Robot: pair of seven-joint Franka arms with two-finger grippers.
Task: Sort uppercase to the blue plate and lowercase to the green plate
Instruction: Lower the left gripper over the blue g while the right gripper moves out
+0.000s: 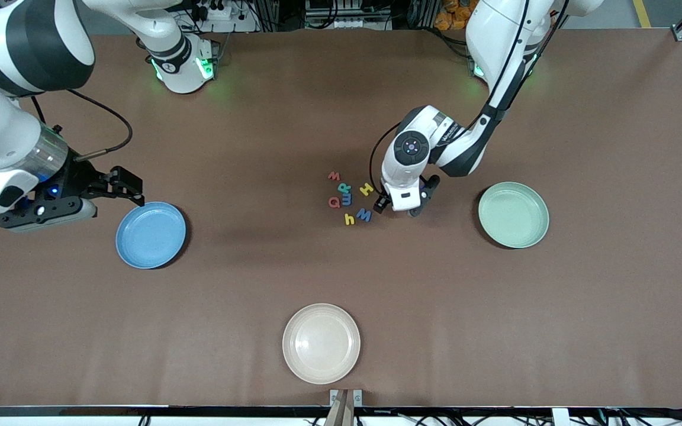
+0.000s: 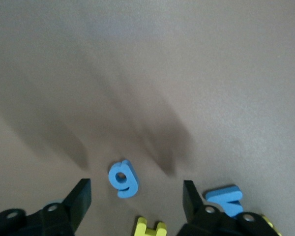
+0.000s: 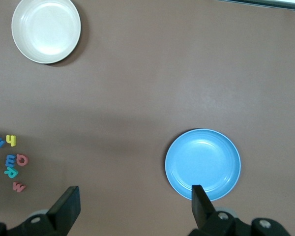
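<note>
- looking down from the front, you see the left gripper point(image 1: 398, 207) low over the table point(image 1: 341, 331), just beside the cluster of foam letters on the side toward the green plate point(image 1: 513, 214).
- in the left wrist view its two fingers point(image 2: 81, 196) stand apart, one on each side of a blue g point(image 2: 123, 178) lying flat between them; they are not touching the g.
- that same view shows you the yellow capital h point(image 2: 150, 228) and the blue capital w point(image 2: 225, 199) close by the fingertips.
- the letters lie together near the middle of the table: a small red w point(image 1: 334, 176) farthest from the front camera, then the teal r point(image 1: 344, 188), a blue m point(image 1: 347, 200) and the red q point(image 1: 334, 203), with the yellow capital h at the left arm's side and the small yellow h point(image 1: 349, 219) beside the blue capital w nearest the camera.
- none of the letters sits on a plate yet.
- the right gripper point(image 1: 128, 184) waits in the air over the table by the rim of the blue plate point(image 1: 151, 235), its fingers point(image 3: 66, 206) wide apart and holding nothing.
- a cream plate point(image 1: 321, 343) sits alone, nearest the front camera.
</note>
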